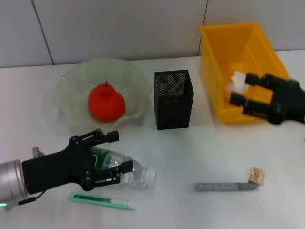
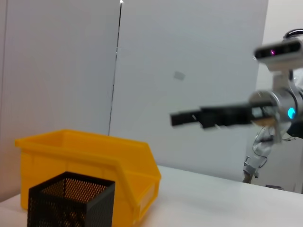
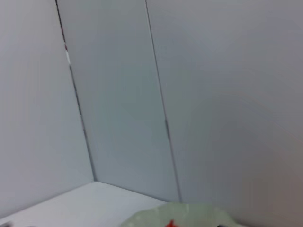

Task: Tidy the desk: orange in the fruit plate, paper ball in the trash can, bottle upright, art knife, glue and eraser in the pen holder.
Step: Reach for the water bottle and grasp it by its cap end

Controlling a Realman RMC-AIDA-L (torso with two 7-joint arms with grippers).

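The orange (image 1: 106, 102) lies in the pale green fruit plate (image 1: 66, 88). A white paper ball (image 1: 236, 80) rests inside the yellow trash can (image 1: 224, 45), and my right gripper (image 1: 242, 89) hovers open just beside it over the bin. The clear bottle (image 1: 128, 172) with a green label lies on its side near the front left. My left gripper (image 1: 114, 153) hovers above it, open. A green art knife (image 1: 102, 201) lies in front of the bottle. The grey glue stick (image 1: 226, 186) and tan eraser (image 1: 256, 175) lie at front right. The black mesh pen holder (image 1: 173, 99) stands mid-table.
The left wrist view shows the pen holder (image 2: 71, 201), the yellow trash can (image 2: 90, 156) behind it and my right gripper (image 2: 182, 117) farther off. The fruit plate (image 3: 189, 213) rim shows in the right wrist view under a grey panelled wall.
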